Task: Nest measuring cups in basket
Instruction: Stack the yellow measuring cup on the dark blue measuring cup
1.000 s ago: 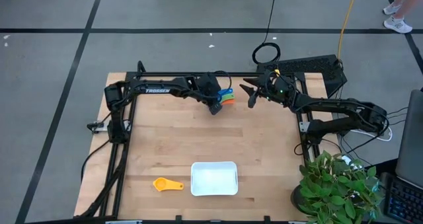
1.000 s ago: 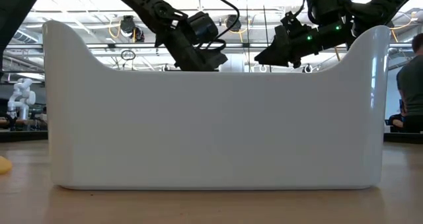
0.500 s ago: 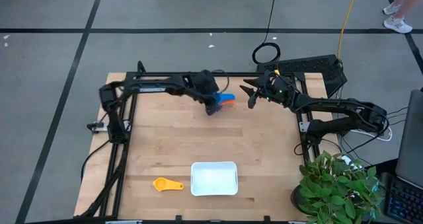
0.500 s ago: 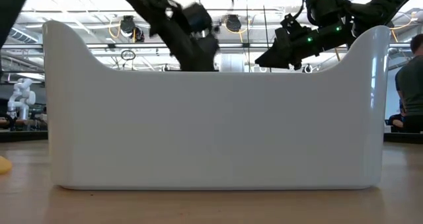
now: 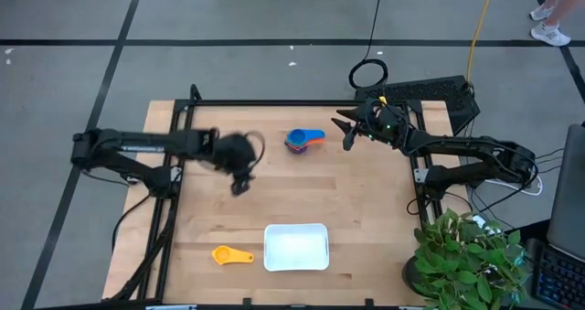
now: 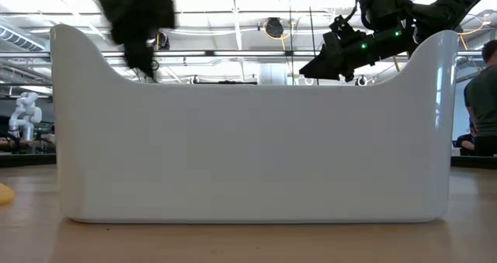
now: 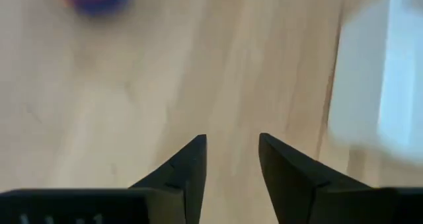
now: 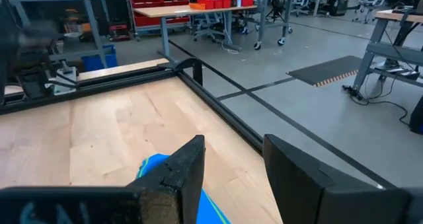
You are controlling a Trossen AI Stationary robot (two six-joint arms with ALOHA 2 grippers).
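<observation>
Stacked measuring cups (image 5: 303,140) sit near the tabletop's (image 5: 366,209) far edge; one yellow cup (image 5: 230,254) lies beside the basket (image 5: 295,247) at the near edge. Left hand (image 5: 239,184) released, over open centre-left wood. Right hand (image 5: 345,133) released, near the stack. The basket blocks most of the low view.

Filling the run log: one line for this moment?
left end effector: open, empty | right end effector: open | nested cups: on table | basket: empty

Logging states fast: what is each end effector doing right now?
Left end effector: open, holding nothing, above bare table.
Right end effector: open, holding nothing, near the stacked measuring cups.
</observation>
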